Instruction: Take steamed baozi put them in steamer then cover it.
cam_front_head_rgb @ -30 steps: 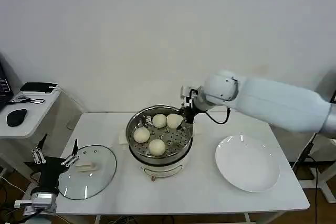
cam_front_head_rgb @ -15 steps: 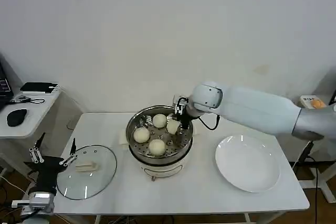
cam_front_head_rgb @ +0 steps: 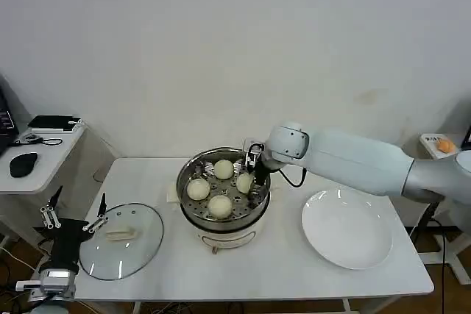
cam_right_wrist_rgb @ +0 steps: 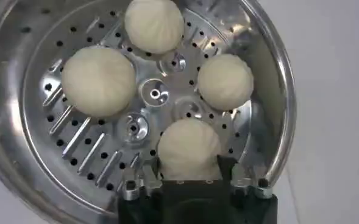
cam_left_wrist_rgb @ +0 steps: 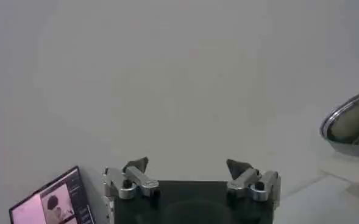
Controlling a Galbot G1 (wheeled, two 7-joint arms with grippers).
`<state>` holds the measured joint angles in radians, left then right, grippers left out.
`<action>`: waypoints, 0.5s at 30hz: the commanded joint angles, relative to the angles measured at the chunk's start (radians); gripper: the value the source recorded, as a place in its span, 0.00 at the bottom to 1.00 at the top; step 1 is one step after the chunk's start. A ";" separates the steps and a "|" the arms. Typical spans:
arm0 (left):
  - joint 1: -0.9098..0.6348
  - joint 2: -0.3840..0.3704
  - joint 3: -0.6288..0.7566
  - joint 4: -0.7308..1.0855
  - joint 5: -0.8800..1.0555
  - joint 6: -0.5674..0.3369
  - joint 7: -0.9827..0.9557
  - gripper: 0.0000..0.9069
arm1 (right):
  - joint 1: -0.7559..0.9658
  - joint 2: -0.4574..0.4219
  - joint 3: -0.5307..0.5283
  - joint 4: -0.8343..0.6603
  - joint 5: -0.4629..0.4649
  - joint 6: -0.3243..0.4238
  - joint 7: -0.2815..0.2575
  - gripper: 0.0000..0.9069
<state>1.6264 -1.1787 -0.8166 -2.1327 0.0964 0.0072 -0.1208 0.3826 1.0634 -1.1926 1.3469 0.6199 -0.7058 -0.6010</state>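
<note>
Since a second ago the right gripper (cam_front_head_rgb: 251,174) has come down into the steamer (cam_front_head_rgb: 223,218), lowering the fourth baozi (cam_front_head_rgb: 244,182) onto the perforated tray; its fingers are now open around that bun. The other three baozi (cam_right_wrist_rgb: 98,81) lie on the tray near it. The cover (cam_front_head_rgb: 121,240) lies flat on the table (cam_front_head_rgb: 280,270), left of the steamer, with the left gripper (cam_front_head_rgb: 72,220) just beside it, fingers spread. A white plate (cam_front_head_rgb: 347,237) sits to the right

The right arm (cam_front_head_rgb: 353,161) is a smooth white shell with a black cable looped near its black wrist, while the left gripper (cam_front_head_rgb: 72,220) is black with silver, screw-jointed finger links.
</note>
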 commanded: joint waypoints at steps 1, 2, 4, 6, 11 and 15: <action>-0.001 0.001 0.002 0.006 0.000 0.000 -0.001 1.00 | -0.008 -0.032 0.084 0.056 0.029 -0.010 0.048 1.00; -0.003 0.000 0.003 0.009 -0.001 0.000 -0.002 1.00 | -0.003 -0.050 0.096 0.075 0.030 -0.009 0.048 1.00; -0.006 -0.001 0.006 0.016 0.000 0.000 -0.002 1.00 | 0.003 -0.082 0.125 0.125 0.033 -0.009 0.060 1.00; -0.010 -0.004 0.010 0.024 -0.001 0.000 -0.002 1.00 | 0.008 -0.132 0.147 0.184 0.030 -0.006 0.081 1.00; -0.022 -0.011 0.018 0.037 -0.012 0.001 -0.007 1.00 | -0.042 -0.249 0.219 0.325 0.056 0.079 0.298 1.00; -0.024 -0.018 0.019 0.049 -0.020 0.005 -0.022 1.00 | -0.439 -0.357 0.521 0.427 0.066 0.354 0.646 1.00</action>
<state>1.6054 -1.1939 -0.7998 -2.0963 0.0849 0.0099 -0.1304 0.3152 0.8943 -1.0089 1.5621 0.6696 -0.6244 -0.3924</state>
